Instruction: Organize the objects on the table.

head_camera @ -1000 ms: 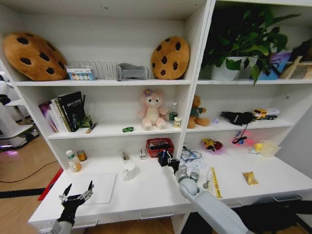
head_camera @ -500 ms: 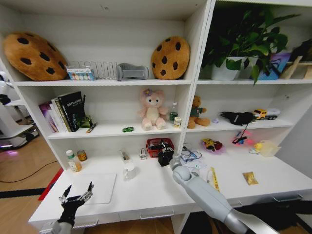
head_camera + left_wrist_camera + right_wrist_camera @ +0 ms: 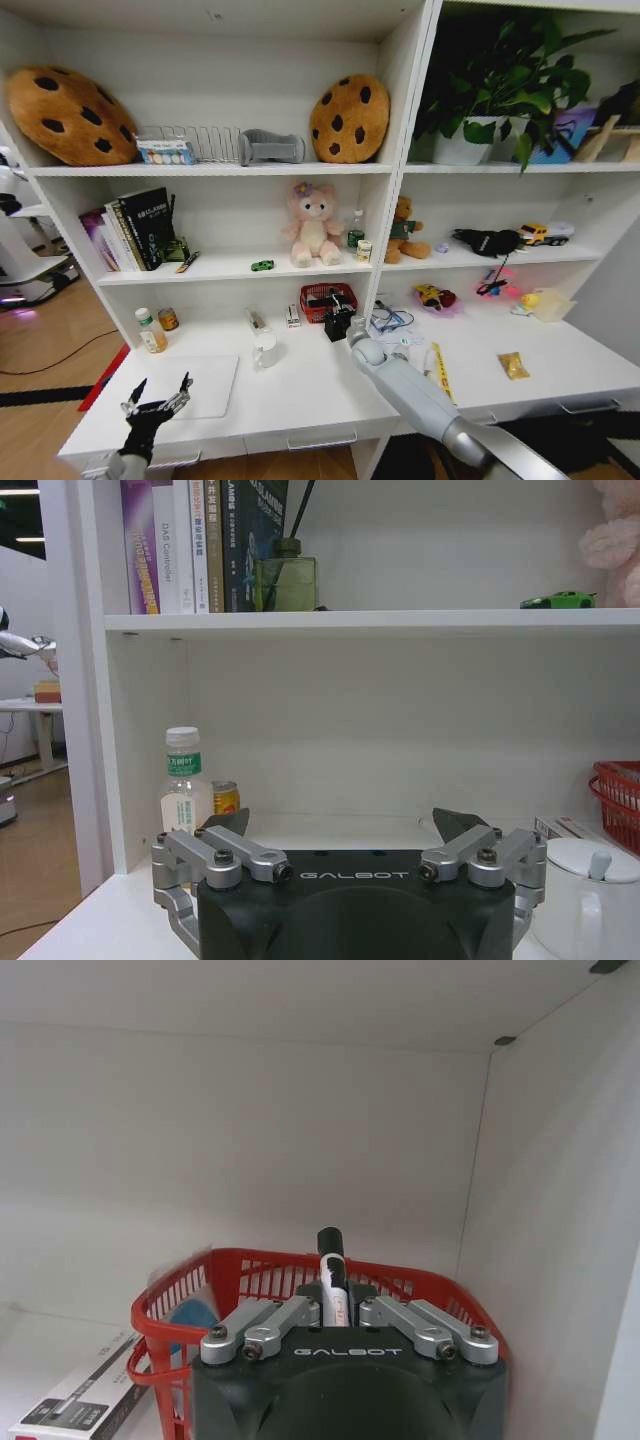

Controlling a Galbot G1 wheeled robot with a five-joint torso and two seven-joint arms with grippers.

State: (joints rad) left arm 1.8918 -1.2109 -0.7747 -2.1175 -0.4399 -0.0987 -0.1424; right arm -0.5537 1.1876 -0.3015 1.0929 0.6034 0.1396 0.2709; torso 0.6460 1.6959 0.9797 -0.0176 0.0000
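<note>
The right gripper (image 3: 335,1305) has carried its pen (image 3: 331,1265) forward – jaws clamped on it, red basket (image 3: 165,1315) now just beyond them. Drop-off looks close. The left gripper (image 3: 155,397) waits splayed open over the table (image 3: 300,395) – unmoved.
</note>
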